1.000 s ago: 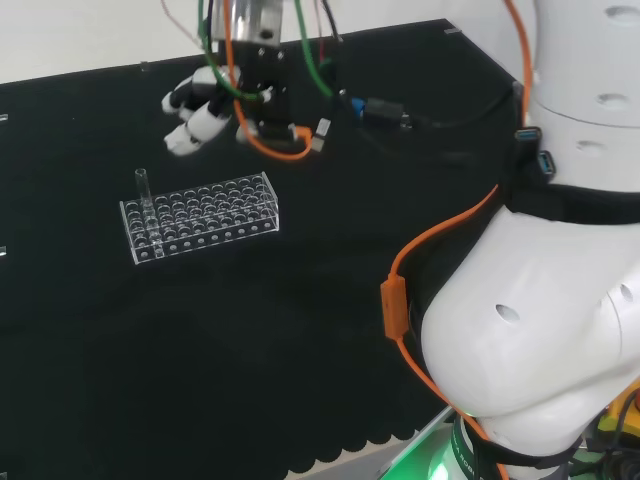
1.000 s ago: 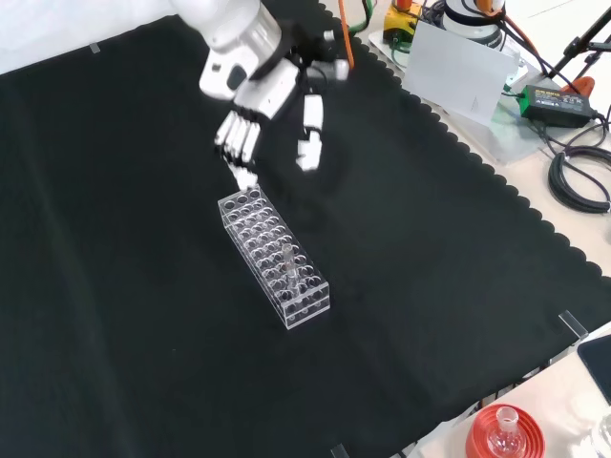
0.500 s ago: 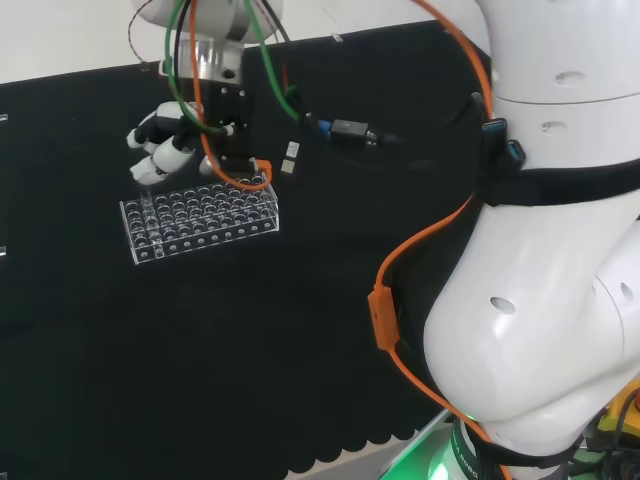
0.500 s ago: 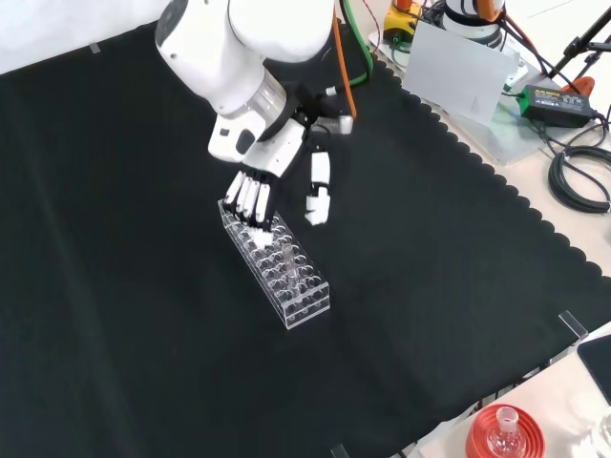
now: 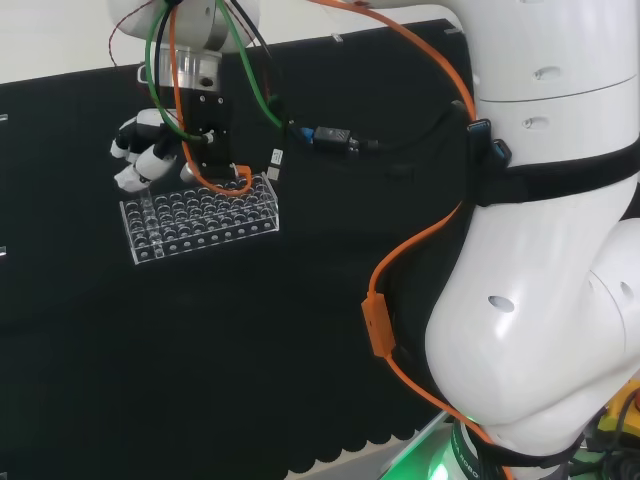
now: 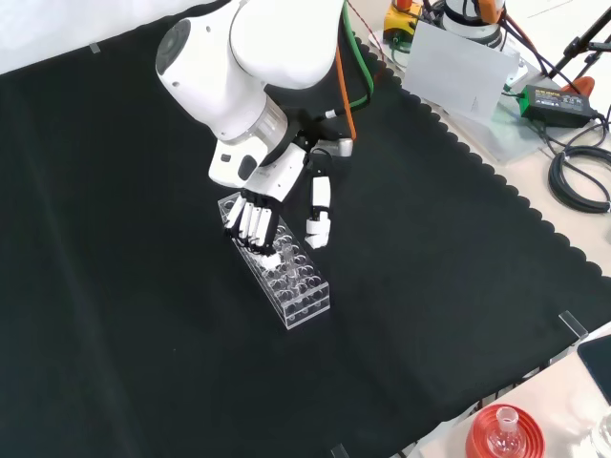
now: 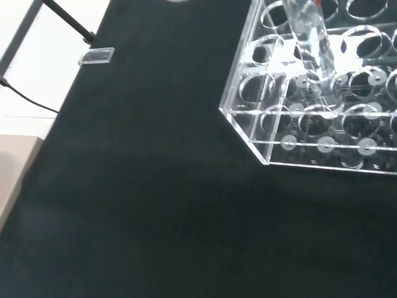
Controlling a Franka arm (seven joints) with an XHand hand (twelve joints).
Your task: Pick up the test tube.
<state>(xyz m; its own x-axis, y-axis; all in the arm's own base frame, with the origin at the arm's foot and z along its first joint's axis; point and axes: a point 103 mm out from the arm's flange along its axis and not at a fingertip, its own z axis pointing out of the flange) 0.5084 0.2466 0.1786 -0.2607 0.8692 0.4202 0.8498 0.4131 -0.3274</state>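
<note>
A clear plastic rack (image 5: 215, 222) (image 6: 304, 294) with several rows of holes lies on the black cloth. One clear test tube (image 6: 285, 256) stands upright near the rack's end; the wrist view has it close up (image 7: 308, 34) above the rack's corner (image 7: 260, 130). The black and white hand (image 6: 270, 183) hangs over the rack's far half in the front view. Its fingers (image 6: 252, 223) point down, fairly straight, just beside the tube, and the thumb (image 6: 320, 208) stands apart off the rack's side. In the head view the hand (image 5: 148, 152) covers the rack's left end and hides only the tube's top. Nothing is held.
The arm's white links (image 5: 540, 300) take up the head view's right. In the front view a red ribbed stand (image 6: 503, 437) with a flask sits at the bottom right. Cables and a power adapter (image 6: 549, 97) lie beyond the cloth's scalloped edge.
The hand has come down and across from beyond the rack to over the rack's tube end. Its fingers now reach beside the tube. Rack and tube have not moved.
</note>
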